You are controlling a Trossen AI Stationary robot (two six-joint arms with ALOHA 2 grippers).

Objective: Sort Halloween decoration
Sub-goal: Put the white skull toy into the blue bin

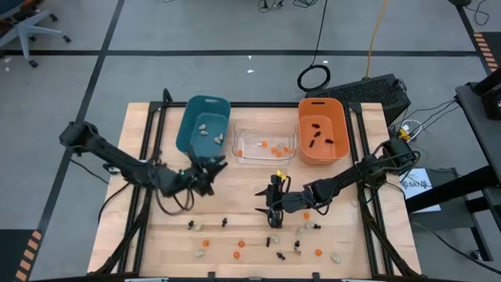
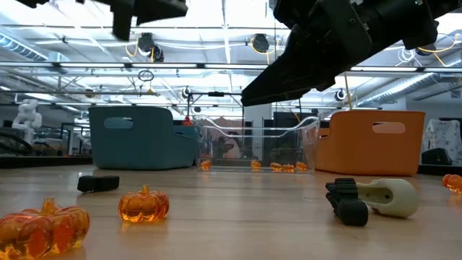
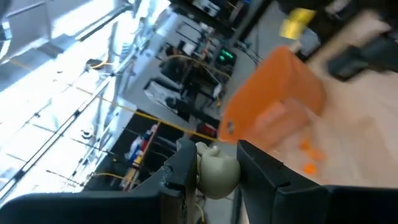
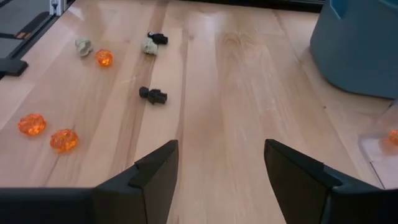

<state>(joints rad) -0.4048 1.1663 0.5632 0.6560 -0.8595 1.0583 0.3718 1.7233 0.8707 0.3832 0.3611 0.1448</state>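
Pale trinket sits pinched between left gripper fingers.

Wooden counter fills the frame's middle. Three bins in a row at upper centre — teal bin left, clear bin middle, orange bin right. Office chair upper left, black cable loop on the grey floor — top centre.

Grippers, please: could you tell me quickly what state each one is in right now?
Left gripper: closed on a pale lump.
Right gripper: open, holding nothing.
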